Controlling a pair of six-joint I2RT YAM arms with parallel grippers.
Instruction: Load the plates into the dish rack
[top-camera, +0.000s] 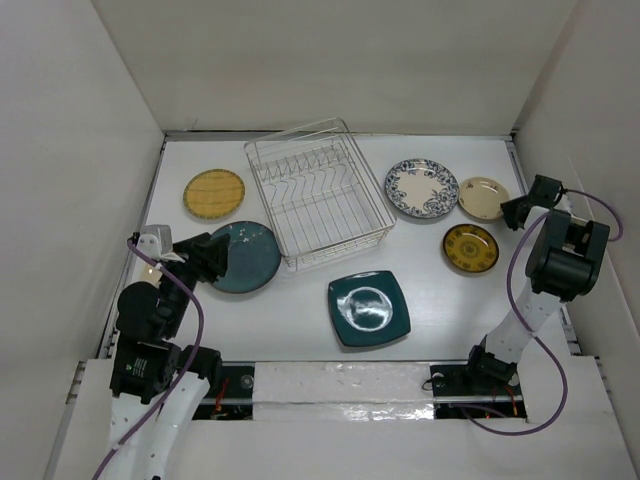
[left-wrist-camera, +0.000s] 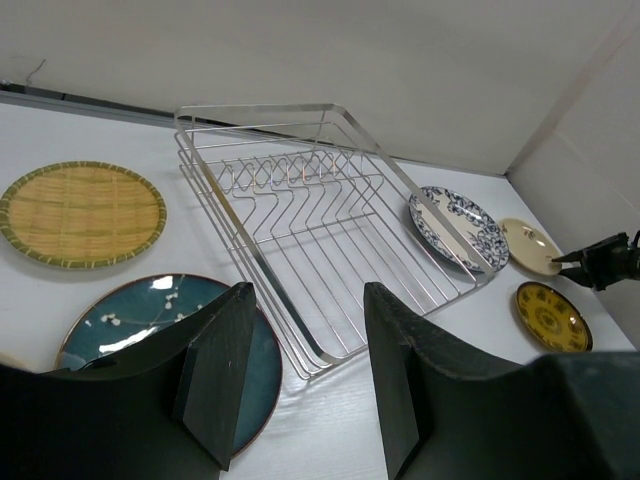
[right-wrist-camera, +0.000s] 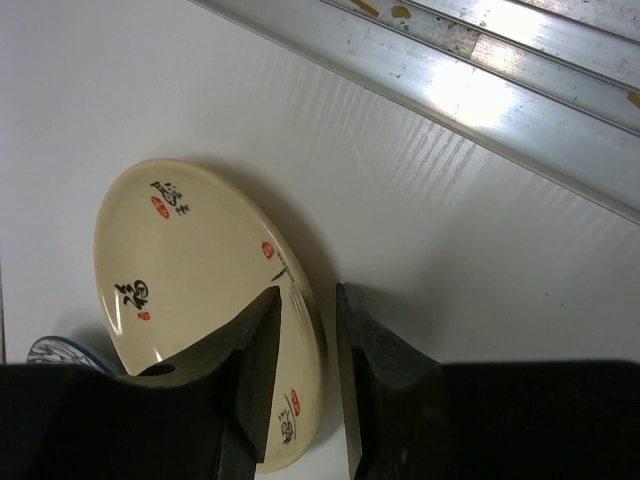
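Observation:
The silver wire dish rack (top-camera: 318, 205) stands empty at mid-table. A round dark teal plate (top-camera: 245, 257) lies to its left, with my left gripper (top-camera: 215, 258) open over the plate's near edge; in the left wrist view this gripper (left-wrist-camera: 310, 380) hangs over the table between the plate (left-wrist-camera: 130, 325) and the rack's corner (left-wrist-camera: 300, 220). My right gripper (top-camera: 512, 212) is at the right rim of the small cream plate (top-camera: 483, 198). In the right wrist view its jaws (right-wrist-camera: 310, 330) stand narrowly apart astride the plate's rim (right-wrist-camera: 180, 260), with a gap at the outer finger.
A woven yellow plate (top-camera: 214, 193) lies at the back left. A square teal plate (top-camera: 368, 307) lies near the front centre. A blue floral plate (top-camera: 421, 189) and a yellow-brown plate (top-camera: 470, 247) lie right of the rack. White walls enclose the table; a metal rail (right-wrist-camera: 480, 90) runs along the right edge.

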